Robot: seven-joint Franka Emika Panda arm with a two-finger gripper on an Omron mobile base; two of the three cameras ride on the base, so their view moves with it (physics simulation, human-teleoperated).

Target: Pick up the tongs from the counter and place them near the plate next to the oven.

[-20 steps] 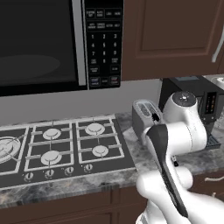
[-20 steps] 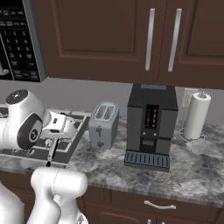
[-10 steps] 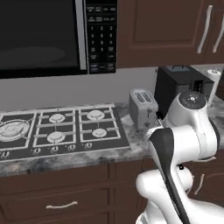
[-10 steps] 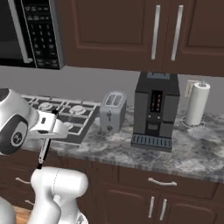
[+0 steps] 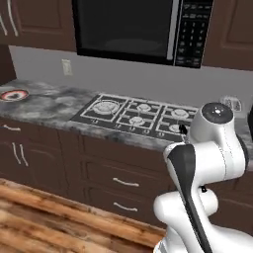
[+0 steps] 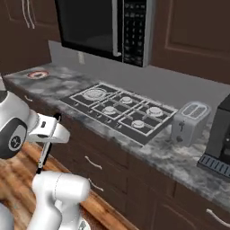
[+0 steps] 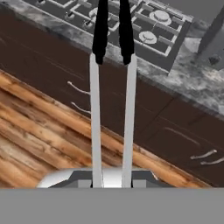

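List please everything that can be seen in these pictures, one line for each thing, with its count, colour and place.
tongs: one, silvery arms with black tips, held in the hand, hanging in front of the cabinets
plate: one, white with orange-red rim, far left on the counter
counter: one, grey marbled, over the cabinets
cooktop: one, black with pale burners, set in the counter
microwave: one, black, above the cooktop
toaster: one, silver-grey, right of the cooktop
coffee machine: one, black, at the right edge
cabinets: dark brown, under the counter
floor: brown wood planks
hand: one, white, shut on the tongs
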